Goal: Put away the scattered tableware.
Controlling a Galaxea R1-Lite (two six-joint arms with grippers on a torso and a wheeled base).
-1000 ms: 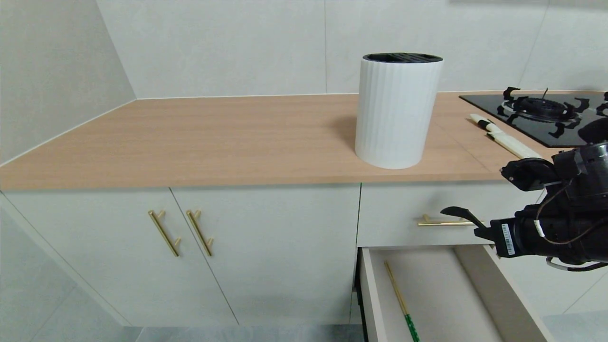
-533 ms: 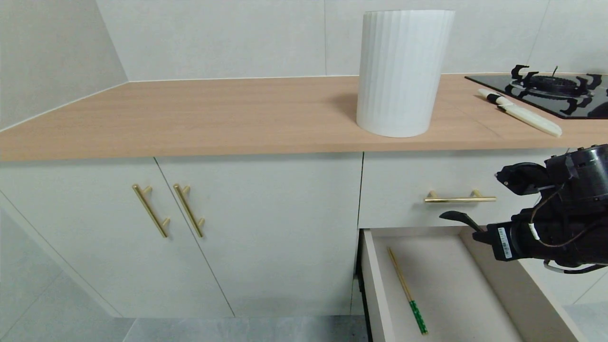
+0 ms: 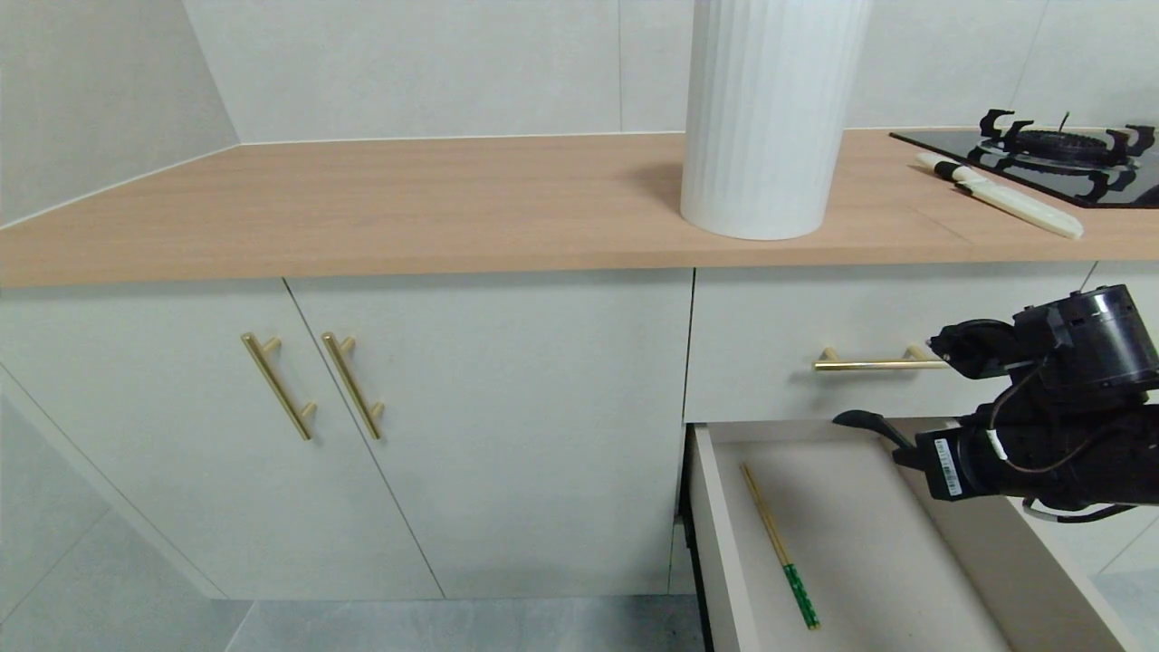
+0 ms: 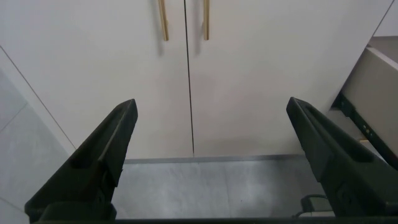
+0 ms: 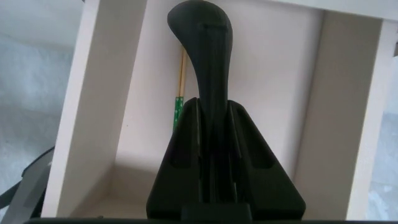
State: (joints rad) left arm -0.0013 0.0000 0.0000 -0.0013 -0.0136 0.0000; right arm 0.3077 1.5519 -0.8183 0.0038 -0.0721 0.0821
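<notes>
Right gripper (image 3: 910,450) is clenched on a black spoon-like utensil (image 3: 865,421), over the open drawer (image 3: 715,534). Chopsticks (image 3: 780,560) lie on the drawer floor, below the gripper and to its left. Knife (image 3: 1005,196) is on the counter well above the gripper, with the white holder (image 3: 770,118) up-left of it. Left gripper (image 4: 211,107) is released, jaws wide apart, facing the cabinet doors (image 4: 249,74).
</notes>
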